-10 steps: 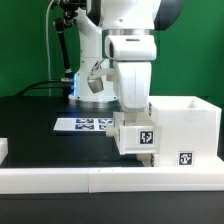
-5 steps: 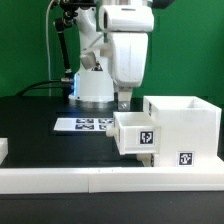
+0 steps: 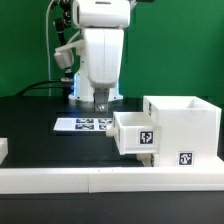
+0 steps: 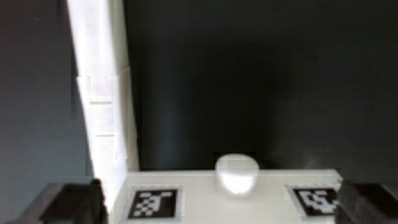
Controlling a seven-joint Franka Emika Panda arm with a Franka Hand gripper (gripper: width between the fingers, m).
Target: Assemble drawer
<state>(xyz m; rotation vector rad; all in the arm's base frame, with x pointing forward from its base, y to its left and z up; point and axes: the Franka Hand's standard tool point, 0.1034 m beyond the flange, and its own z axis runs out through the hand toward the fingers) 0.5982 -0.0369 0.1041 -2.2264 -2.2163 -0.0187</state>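
The drawer's housing [image 3: 183, 130] stands on the dark bench [image 3: 40, 130] at the right of the exterior view, open side up, with one knobbed tray [image 3: 135, 134] pushed part-way into its face and jutting toward the frame's middle; it looks seated only in part, so I judge it is left there for a further push home. The pincer [image 3: 101, 101] hangs above the bench in the upper middle of that frame, apart from the tray and just beside its far corner, holding nothing; in the wrist view the two fingertips [image 4: 71, 200] show dark at the lower corners with the tray's knob [image 4: 235, 172] and tagged front between them but untouched, so the jaws stand well open. The marker board [image 3: 83, 124] lies flat left of the tray. A long white border rail [image 3: 100, 178] runs along the lower edge of the exterior view, close before the housing, and would hem in any approach from that side. A second tray is visible below the first
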